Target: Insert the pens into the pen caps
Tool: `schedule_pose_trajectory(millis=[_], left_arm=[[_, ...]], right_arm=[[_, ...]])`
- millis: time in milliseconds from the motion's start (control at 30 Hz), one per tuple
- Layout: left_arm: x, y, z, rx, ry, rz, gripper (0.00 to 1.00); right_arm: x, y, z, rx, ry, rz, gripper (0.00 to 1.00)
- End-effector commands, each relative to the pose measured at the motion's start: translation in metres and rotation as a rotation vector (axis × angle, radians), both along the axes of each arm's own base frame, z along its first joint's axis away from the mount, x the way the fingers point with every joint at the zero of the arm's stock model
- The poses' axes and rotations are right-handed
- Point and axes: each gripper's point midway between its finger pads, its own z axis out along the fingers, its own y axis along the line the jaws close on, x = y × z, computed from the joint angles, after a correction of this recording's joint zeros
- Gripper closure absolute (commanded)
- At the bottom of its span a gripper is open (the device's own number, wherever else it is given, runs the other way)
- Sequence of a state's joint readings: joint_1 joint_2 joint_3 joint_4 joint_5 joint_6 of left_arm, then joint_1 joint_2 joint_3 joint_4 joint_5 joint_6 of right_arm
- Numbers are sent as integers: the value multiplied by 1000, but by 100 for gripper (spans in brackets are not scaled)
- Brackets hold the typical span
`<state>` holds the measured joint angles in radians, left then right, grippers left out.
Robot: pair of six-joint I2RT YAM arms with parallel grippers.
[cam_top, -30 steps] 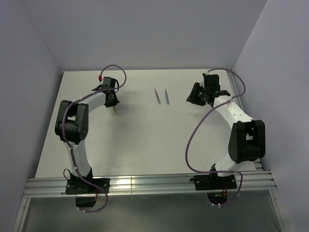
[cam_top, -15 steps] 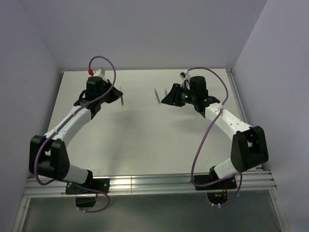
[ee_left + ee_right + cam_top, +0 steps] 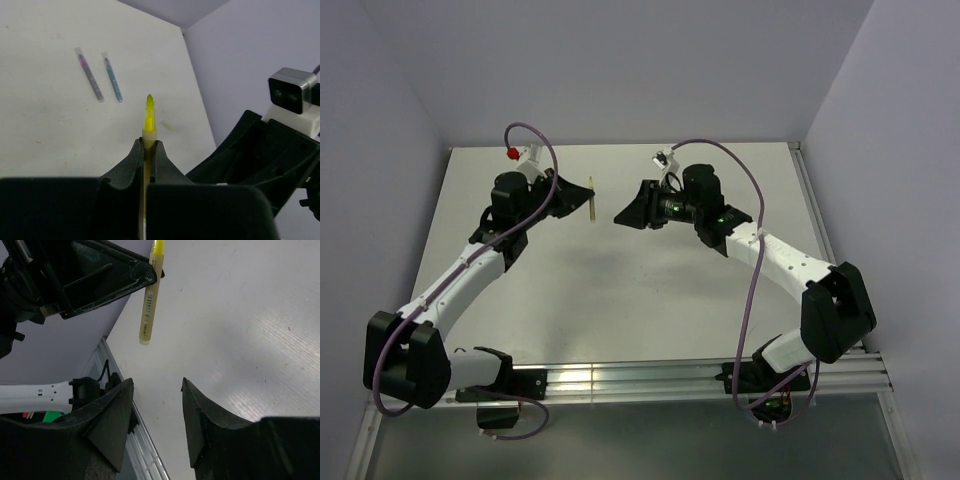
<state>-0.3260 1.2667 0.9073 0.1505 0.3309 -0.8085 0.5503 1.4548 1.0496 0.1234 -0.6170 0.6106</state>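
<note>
My left gripper [image 3: 586, 194] is shut on the yellow pen [image 3: 592, 204] and holds it above the far middle of the table. In the left wrist view the pen's yellow tip [image 3: 149, 111] sticks out past the closed fingers [image 3: 135, 155]. My right gripper [image 3: 623, 214] is open and empty, facing the left one from the right. In the right wrist view the yellow pen [image 3: 149, 302] hangs beyond its spread tips [image 3: 157, 382]. The grey-purple pen [image 3: 90, 75] and the blue pen [image 3: 112, 78] lie side by side on the table. I cannot make out any separate pen cap.
The white table [image 3: 620, 300] is walled at the back and both sides. An aluminium rail [image 3: 620, 380] with both arm bases runs along the near edge. The right arm's body [image 3: 260, 155] fills the right of the left wrist view.
The left gripper has moved right with the yellow pen. The right gripper has swung left toward it, and now covers the two lying pens in the top view.
</note>
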Motion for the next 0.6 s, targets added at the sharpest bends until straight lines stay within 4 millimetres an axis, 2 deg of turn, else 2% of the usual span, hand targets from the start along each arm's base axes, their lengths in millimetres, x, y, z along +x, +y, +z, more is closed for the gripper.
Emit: schedule_pose_trajectory(millis=[0,300,567], left_arm=[[-14,-11,42,-99,-128,-61,100],[-35,-25,45,-132,-177,-145,100],[-41,-27,52,-161,-195,-164,100]], right_arm=[[5,10,45,73,-122,-4,48],[12,7,55,74,-155,-69,49],[11,11,62,91,-160,-54,49]])
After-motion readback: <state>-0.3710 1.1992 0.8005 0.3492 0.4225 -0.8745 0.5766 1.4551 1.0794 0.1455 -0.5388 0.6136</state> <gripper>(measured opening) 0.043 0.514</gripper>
